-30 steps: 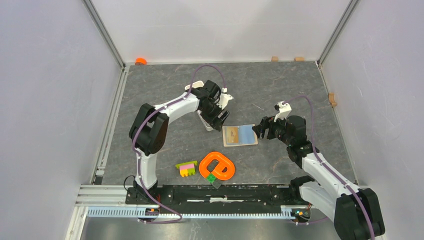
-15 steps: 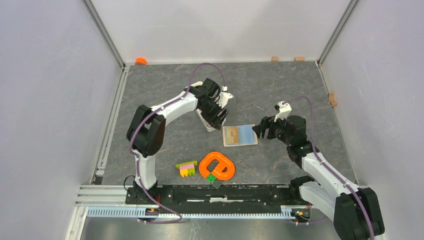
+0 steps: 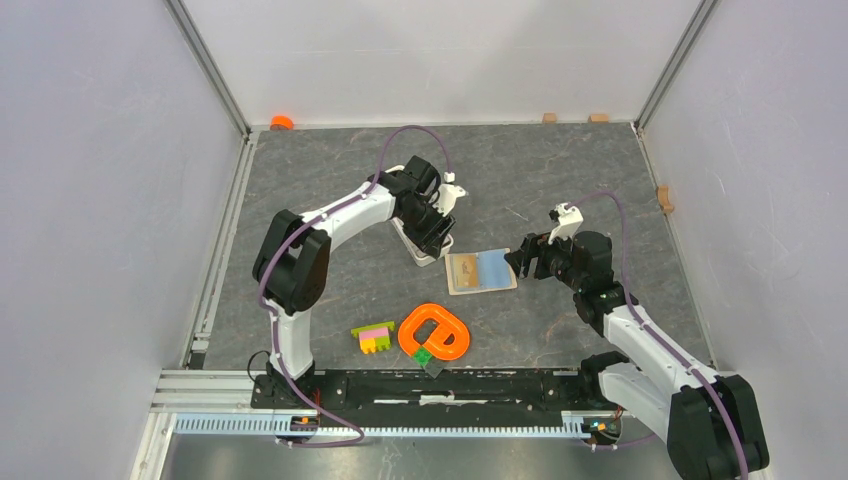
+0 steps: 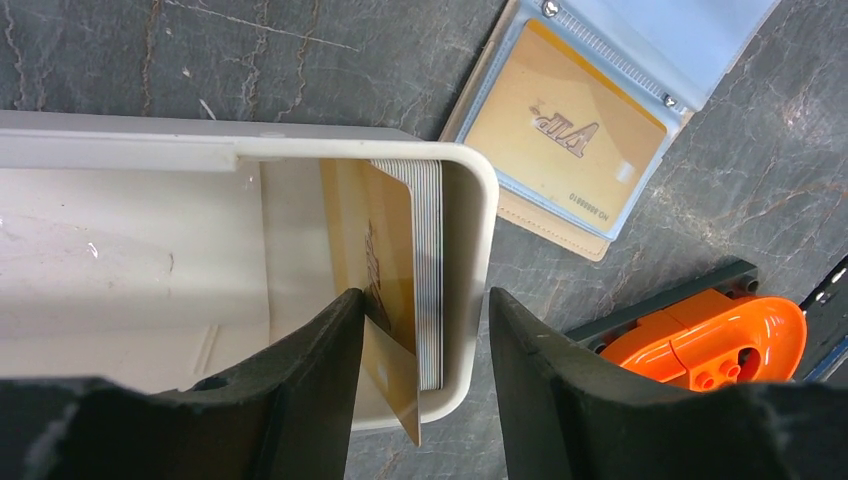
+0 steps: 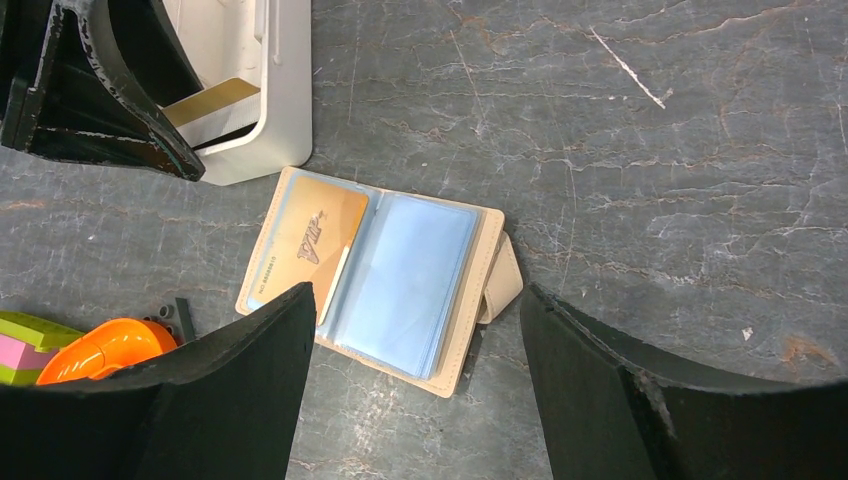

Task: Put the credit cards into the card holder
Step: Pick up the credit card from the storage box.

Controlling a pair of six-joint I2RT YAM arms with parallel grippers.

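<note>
The beige card holder (image 3: 480,271) lies open on the table, a gold card (image 4: 565,125) in its left pocket and light blue clear sleeves (image 5: 400,275) on its right half. My left gripper (image 3: 437,243) is open over the near end of the white tray (image 4: 150,150). Its jaws straddle a stack of cards (image 4: 428,260) and the tray's end wall. A loose gold card (image 4: 390,250) stands tilted out of the stack against my left finger (image 4: 320,380). My right gripper (image 3: 522,262) is open and empty, low over the holder's right edge and clasp tab (image 5: 505,275).
An orange ring toy (image 3: 435,333) and pink-yellow-green bricks (image 3: 373,337) lie near the front, with a small green block (image 3: 424,355) beside them. An orange cap (image 3: 282,122) sits at the back left corner. Walls enclose the table on three sides.
My left gripper has shifted slightly back and to the left over the tray end. The right arm and the card holder have not moved.
</note>
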